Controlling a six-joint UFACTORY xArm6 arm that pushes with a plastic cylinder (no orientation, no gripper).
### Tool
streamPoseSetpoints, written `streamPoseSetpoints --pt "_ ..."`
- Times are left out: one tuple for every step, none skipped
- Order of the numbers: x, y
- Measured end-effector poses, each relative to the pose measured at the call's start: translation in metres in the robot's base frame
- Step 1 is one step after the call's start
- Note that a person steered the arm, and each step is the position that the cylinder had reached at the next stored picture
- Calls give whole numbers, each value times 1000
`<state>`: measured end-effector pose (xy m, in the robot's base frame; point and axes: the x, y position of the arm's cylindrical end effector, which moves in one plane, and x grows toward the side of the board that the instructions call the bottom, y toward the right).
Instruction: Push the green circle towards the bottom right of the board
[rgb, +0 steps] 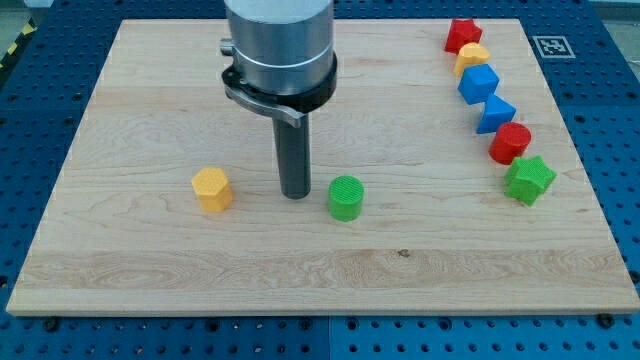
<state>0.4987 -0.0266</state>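
The green circle (346, 197) stands on the wooden board (150, 280) a little below the middle. My tip (295, 193) rests on the board just to the view's left of the green circle, with a small gap between them. A yellow hexagon block (212, 189) lies further to the view's left of my tip.
A curved row of blocks runs down the view's right side: a red star (463, 35), a yellow block (473, 57), a blue cube (479, 83), a blue triangle (496, 113), a red circle (510, 143) and a green star (528, 180). A marker tag (548, 45) sits at the top right corner.
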Motion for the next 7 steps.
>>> streamPoseSetpoints --pt "1 15" --pt "6 30" --pt "23 39" --pt "39 48" --pt "41 69" --pt "47 97" --pt "56 123"
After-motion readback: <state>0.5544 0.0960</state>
